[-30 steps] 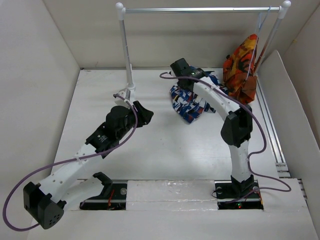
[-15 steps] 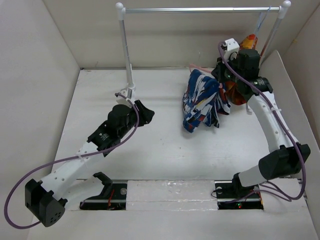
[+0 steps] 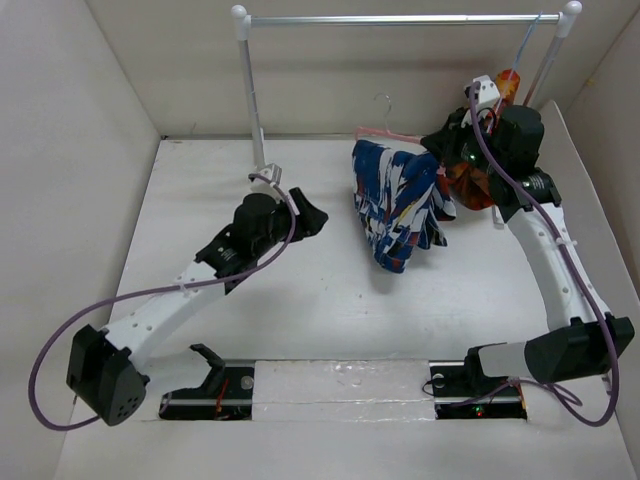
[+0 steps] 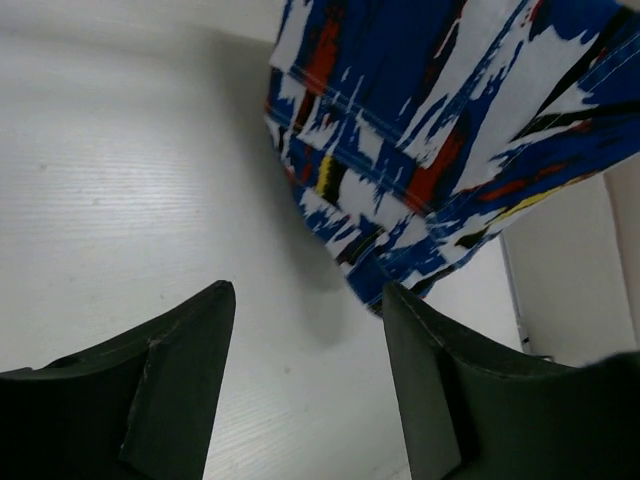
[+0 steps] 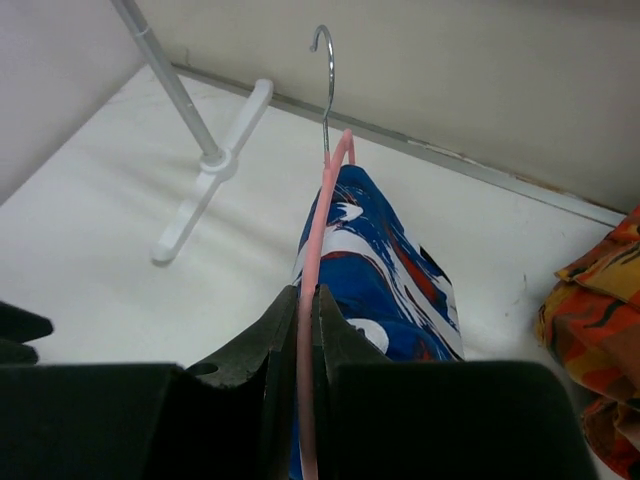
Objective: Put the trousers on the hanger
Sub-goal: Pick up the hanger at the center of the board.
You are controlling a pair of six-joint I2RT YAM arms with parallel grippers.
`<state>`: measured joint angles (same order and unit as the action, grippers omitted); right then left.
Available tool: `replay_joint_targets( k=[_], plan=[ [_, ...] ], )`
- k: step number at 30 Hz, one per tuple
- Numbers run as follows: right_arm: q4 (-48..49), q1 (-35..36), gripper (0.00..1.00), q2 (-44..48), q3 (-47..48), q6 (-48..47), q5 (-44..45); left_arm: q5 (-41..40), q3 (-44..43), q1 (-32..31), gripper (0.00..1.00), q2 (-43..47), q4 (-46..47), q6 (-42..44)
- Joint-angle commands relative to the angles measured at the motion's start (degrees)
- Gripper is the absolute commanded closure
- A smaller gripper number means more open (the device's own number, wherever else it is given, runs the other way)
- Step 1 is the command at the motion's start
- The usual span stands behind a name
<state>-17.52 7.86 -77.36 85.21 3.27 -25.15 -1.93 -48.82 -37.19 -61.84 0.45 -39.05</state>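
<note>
The right jaws are clenched on the hanger. In the right wrist view the thin pink wire runs straight up out of the narrow slit between them, at centre frame. The trousers are draped over that hanger and hang in a bunched blue, white and red fold, right of centre in the overhead view. They sit just left of the right jaws and well to the right of the left jaws.

The left jaws stand released, with nothing between them. In the left wrist view the two dark fingers fill the lower edge. The trousers fill the upper right, apart from both fingers and beyond their tips.

Only the right wrist view shows the grip itself; the metal hook standing free above the pink frame shows in the overhead view too. Only the left wrist view shows the trousers' lower end close over the surface. Whether it touches I cannot tell. Only the overhead view shows both arms at once.

A clothes rack spans the top of the overhead view, and its foot lies at upper left in the right wrist view. An orange-red garment hangs at the right, partly behind the right arm.
</note>
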Motion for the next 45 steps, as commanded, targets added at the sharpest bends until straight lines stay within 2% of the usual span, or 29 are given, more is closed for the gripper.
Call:
replay_joint_targets(
  k=[1,5,8,12,19,24,31,32,37,41,45],
  plan=[
    [12.0,0.1,1.00,4.4,-2.0,1.5,-2.6,5.9,-6.6,0.5,0.43,-5.4,8.9,-4.5],
    [13.3,0.1,1.00,5.7,-4.2,2.3,-2.5,9.4,-20.2,0.5,0.42,-15.7,12.6,-8.0],
    [12.9,0.1,1.00,6.3,-3.2,2.3,-2.5,10.3,-26.4,0.5,0.42,-22.1,13.7,-9.2],
    [13.6,0.1,1.00,7.1,-2.1,2.8,-1.6,12.2,-28.3,0.5,0.43,-24.6,15.8,-10.6],
    [15.1,-2.3,1.00,6.3,4.3,4.4,-1.1,7.8,-23.7,-0.7,0.44,-19.1,15.4,-9.1],
    [15.1,-3.7,1.00,4.9,7.4,5.6,-2.9,11.3,-28.9,0.5,0.39,-21.9,14.8,-9.2],
    [16.5,-3.7,1.00,5.4,5.6,6.1,-2.7,17.3,-36.7,0.5,0.33,-30.1,21.9,-20.2],
    [16.6,-3.1,1.00,5.3,5.7,6.1,-2.4,17.8,-40.8,0.0,0.32,-32.2,22.1,-22.0],
    [16.9,-2.1,1.00,5.0,5.3,6.5,-1.9,18.0,-47.2,-1.1,0.31,-37.1,18.4,-22.9],
    [19.3,-2.1,1.00,4.9,6.5,7.2,-1.0,17.3,-46.5,-1.7,0.31,-36.9,19.3,-24.1],
    [19.6,-3.1,1.00,3.7,10.1,8.0,-1.0,14.4,-44.0,-1.7,0.30,-33.0,19.8,-21.8]
  ],
)
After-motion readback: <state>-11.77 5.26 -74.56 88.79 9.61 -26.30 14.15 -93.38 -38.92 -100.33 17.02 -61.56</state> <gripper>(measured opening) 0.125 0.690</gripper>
